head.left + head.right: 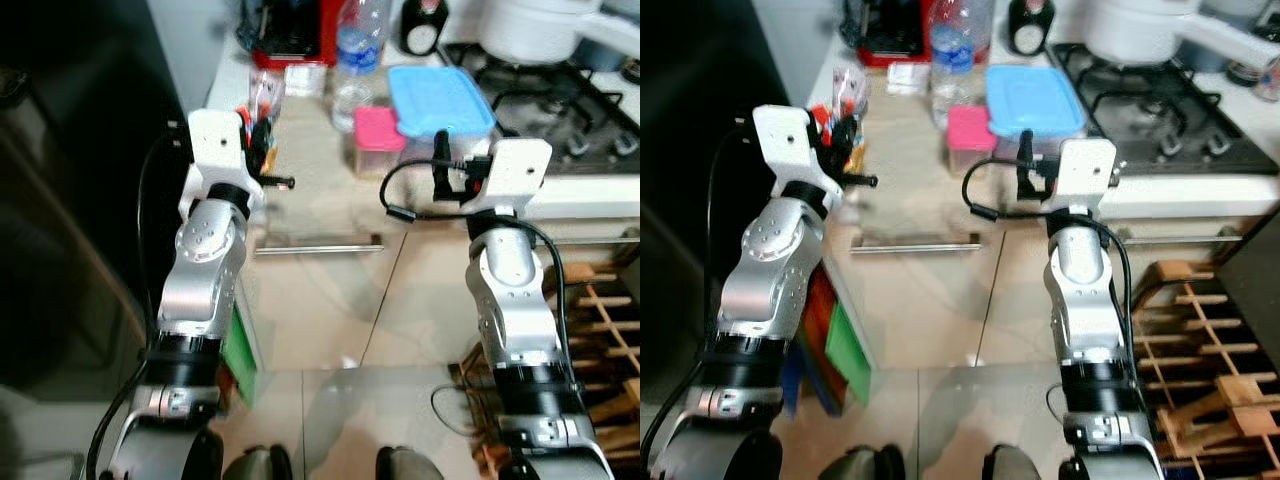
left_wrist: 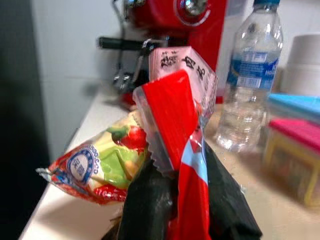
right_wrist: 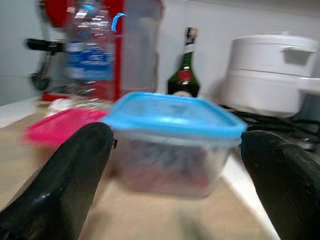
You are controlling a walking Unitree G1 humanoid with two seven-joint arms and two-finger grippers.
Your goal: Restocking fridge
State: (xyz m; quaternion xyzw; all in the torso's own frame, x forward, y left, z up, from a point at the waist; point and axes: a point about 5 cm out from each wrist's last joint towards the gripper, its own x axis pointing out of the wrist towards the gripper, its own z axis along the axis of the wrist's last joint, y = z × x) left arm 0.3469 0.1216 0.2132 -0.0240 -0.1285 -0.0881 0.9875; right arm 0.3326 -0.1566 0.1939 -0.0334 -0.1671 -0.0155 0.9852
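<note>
Red snack packet (image 2: 175, 150) pinched tight in my left gripper (image 2: 172, 210), lifted just above the counter (image 1: 320, 190).
My right gripper (image 3: 175, 165) gapes wide, empty, squared on the blue-lidded tub (image 3: 172, 142) to straddle it.

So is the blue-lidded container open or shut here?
Shut: the blue lid sits flat on the clear container, between the right gripper's open fingers.

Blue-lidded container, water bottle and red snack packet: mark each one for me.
blue-lidded container (image 3: 175, 120): right wrist view, on the front edge of its blue lid.
water bottle (image 2: 248, 95): left wrist view, on its clear body below the blue label.
red snack packet (image 2: 172, 120): left wrist view, on the red upper part.
</note>
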